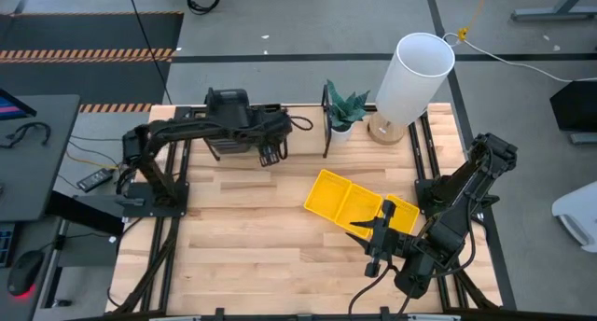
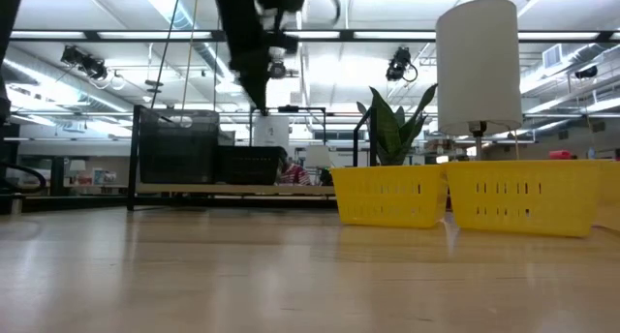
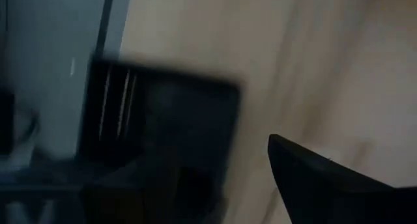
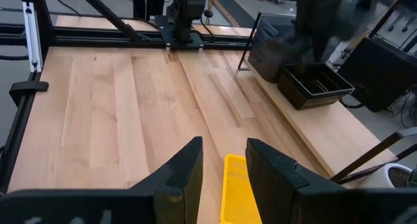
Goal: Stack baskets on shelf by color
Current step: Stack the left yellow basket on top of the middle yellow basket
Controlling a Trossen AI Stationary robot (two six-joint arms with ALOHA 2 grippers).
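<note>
Three bright yellow baskets (image 1: 359,207), shallow with slotted sides, sit touching near the table's (image 1: 242,228) right edge. Dark baskets (image 4: 316,84) are on the shelf (image 4: 306,129) along the back edge. Left gripper (image 1: 270,153) hangs over them, jaws apart. Right gripper (image 1: 381,235) hovers at the yellow ones, jaws apart, holding nothing.

The left dark six-joint arm reaches across the far side of the tabletop, and its two-finger claw (image 1: 270,153) points down with the fingers apart. The right dark arm is folded at the near right corner, its claw (image 4: 223,160) pointing left, fingers slightly parted.
</note>
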